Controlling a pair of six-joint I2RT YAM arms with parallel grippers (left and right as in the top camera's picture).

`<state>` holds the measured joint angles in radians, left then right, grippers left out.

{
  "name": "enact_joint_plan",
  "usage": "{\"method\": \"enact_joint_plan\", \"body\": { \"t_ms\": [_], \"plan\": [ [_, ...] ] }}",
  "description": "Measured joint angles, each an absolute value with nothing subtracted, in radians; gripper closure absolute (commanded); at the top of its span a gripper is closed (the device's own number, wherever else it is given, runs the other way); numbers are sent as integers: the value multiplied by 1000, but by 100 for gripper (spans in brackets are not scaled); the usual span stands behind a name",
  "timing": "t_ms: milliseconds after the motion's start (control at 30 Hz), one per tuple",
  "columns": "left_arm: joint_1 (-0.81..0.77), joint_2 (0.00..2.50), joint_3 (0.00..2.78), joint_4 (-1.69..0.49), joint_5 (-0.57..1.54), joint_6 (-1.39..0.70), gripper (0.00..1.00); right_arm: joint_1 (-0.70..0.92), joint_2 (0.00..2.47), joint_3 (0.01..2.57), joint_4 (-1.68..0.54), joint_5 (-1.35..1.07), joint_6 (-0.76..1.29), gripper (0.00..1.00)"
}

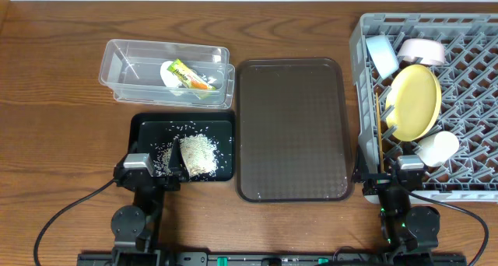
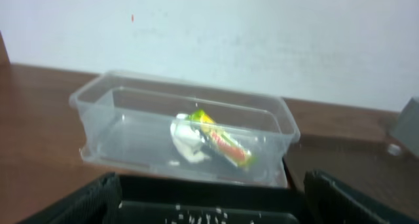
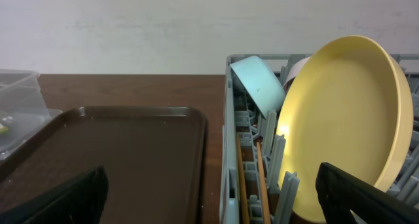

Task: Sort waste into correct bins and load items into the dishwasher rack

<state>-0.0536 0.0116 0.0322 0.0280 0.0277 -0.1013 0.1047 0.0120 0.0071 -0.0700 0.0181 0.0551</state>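
At the bottom of the overhead frame both arms sit low. The left gripper (image 2: 213, 185) stands with its jaws spread wide and nothing between them, just over the near rim of the black tray (image 1: 144, 126). The right gripper (image 3: 211, 175) is likewise spread wide and empty, at the near-left corner of the dishwasher rack (image 1: 475, 33). On the black tray lie the rice scraps (image 1: 198, 153), heaped right of centre with loose grains around them. Beyond it, upper left, the clear tub (image 1: 117, 60) holds the wrapper (image 1: 189, 75). In the middle the brown serving tray (image 1: 292, 130) carries nothing. In the rack the yellow plate (image 1: 414, 101) stands on edge, with the chopsticks (image 1: 379, 114) along the left wall, the cup (image 1: 437, 147) nearer, and the blue bowl (image 1: 381, 54) and white bowl (image 1: 422, 50) farther back. Judged from this, sorting and loading look finished, with no stray item visible on the table (image 1: 54, 103). For moving, bare table lies at the left and along the top. The rack wall hems the right gripper closely, the rack runs off the frame's right edge, and the tray rim sits just under the left gripper.
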Motion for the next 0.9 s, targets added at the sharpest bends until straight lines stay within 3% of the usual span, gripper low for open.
{"method": "enact_joint_plan", "body": {
  "t_ms": [900],
  "plan": [
    [-53,10,15,-25,27,-81,9,105,12,7,-70,18,55,1]
  ]
}}
